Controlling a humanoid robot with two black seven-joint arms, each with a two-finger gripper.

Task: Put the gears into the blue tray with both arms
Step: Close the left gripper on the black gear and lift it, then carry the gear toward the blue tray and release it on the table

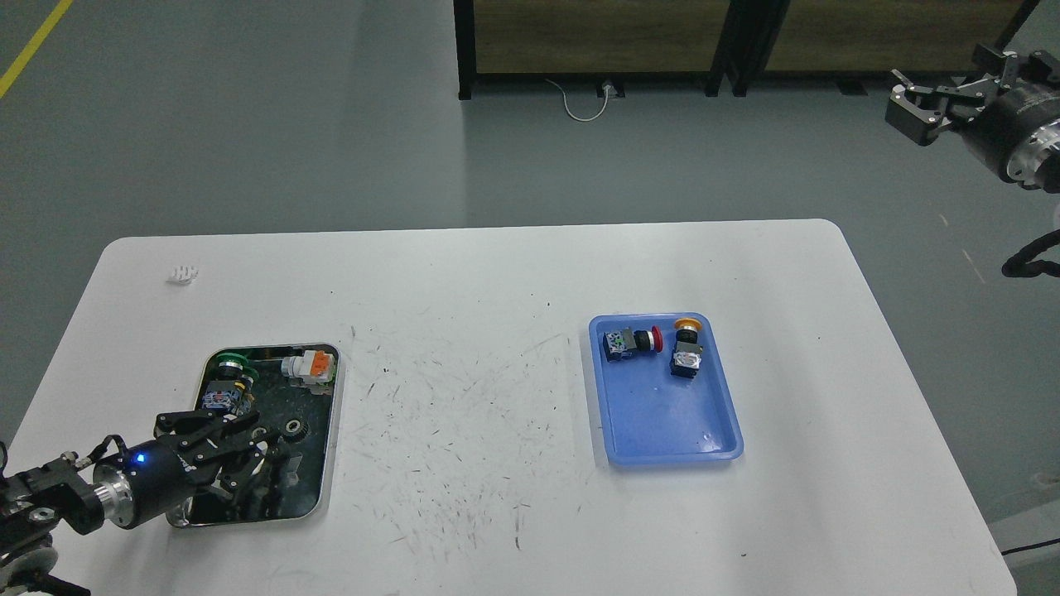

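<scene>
One gear [294,428], black and toothed, lies on the dark bottom of the steel tray [330,430]. Just left of it, my left gripper [258,449] reaches into that tray with its fingers drawn together. A second gear that lay there is hidden between them. The blue tray [662,430] sits on the right half of the table, and no gear shows in it. Far from it, my right gripper [913,106] hangs open and empty, high at the right edge and beyond the table.
The steel tray also holds a green-capped switch [229,364], an orange-and-white part [310,366] and another switch [222,397]. In the blue tray's far end lie a red-capped switch [631,341] and a yellow-capped switch [686,349]. A small white piece [181,274] rests at the table's far left.
</scene>
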